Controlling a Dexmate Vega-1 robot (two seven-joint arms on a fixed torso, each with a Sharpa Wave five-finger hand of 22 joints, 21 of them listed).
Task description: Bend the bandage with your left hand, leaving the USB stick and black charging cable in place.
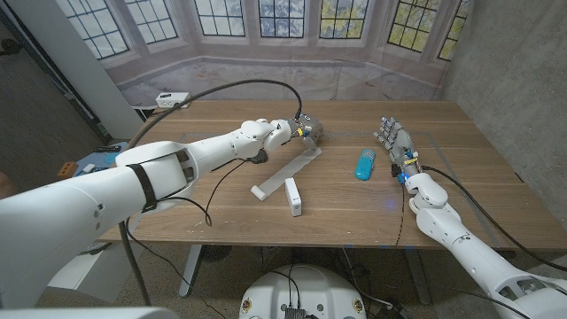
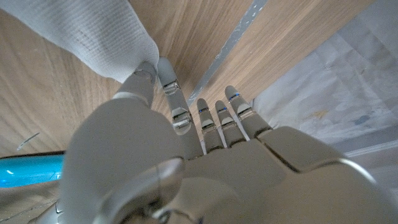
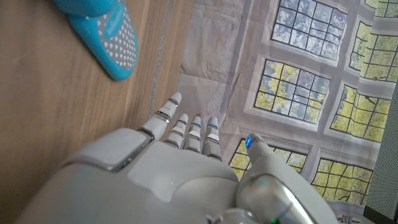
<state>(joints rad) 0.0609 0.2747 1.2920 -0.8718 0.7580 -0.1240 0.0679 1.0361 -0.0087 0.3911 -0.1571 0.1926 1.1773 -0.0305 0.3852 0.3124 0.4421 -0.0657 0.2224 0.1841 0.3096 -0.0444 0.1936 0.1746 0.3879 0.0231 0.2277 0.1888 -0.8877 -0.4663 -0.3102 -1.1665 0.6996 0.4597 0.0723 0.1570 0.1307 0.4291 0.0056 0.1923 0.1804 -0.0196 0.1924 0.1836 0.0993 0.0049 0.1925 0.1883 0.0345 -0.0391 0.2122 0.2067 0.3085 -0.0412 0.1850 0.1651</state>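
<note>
Grey bandage (image 1: 285,173), one, is laid diagonally from centre toward upper right, its far end pinched by left hand (image 1: 301,130).

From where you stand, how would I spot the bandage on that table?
Look at the wooden table, near its middle. The bandage is the long pale strip, its far end held by the left hand. The white block beside it is short; the blue object is oval.

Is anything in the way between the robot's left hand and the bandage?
No, nothing visible is in the way. The left hand is already at the far end of the bandage, which is lifted off the table there. The white stick lies by its near end and the blue thing off to the side.
</note>
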